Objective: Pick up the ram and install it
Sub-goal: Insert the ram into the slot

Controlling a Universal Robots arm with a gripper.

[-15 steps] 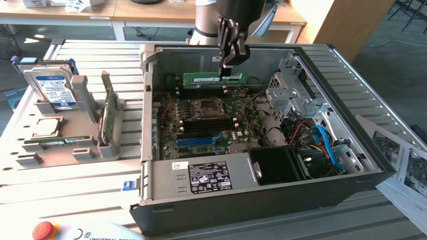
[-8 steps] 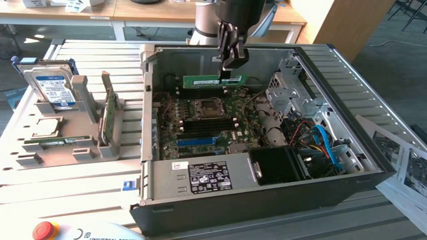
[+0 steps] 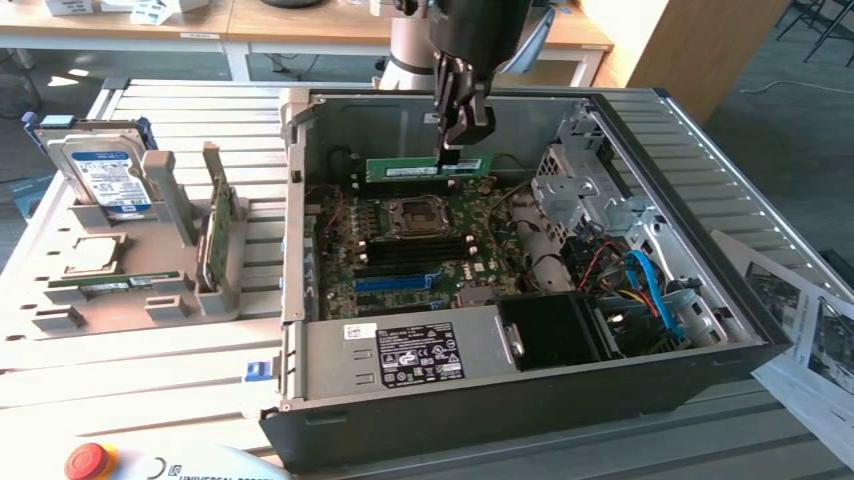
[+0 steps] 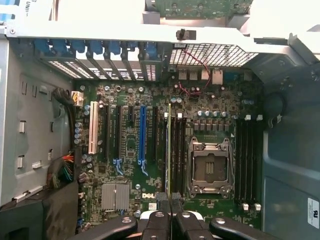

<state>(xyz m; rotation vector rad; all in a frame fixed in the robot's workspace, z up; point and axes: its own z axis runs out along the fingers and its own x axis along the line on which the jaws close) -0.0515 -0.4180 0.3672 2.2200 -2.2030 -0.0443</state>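
Note:
My gripper (image 3: 458, 150) hangs inside the open computer case (image 3: 747, 330), shut on the ram (image 3: 416, 168), a long thin green stick held level above the motherboard (image 3: 467, 215). The ram's far end reaches toward the exterior view's left. In the wrist view the ram (image 4: 168, 150) appears edge-on as a thin line running out from between my fingertips (image 4: 170, 197). It hovers over the black memory slots (image 4: 178, 145) beside the CPU socket (image 4: 209, 167). A second green stick (image 3: 114, 283) lies in the grey holder (image 3: 200, 300) outside the case.
The holder also carries a hard drive (image 3: 107, 175), a CPU chip (image 3: 91, 255) and a broader green card (image 3: 218, 225) standing on edge. Inside the case are a power supply (image 3: 400, 355), a drive cage (image 3: 581, 190) and blue cables (image 3: 654, 290). Papers (image 3: 814, 330) lie to the exterior view's right.

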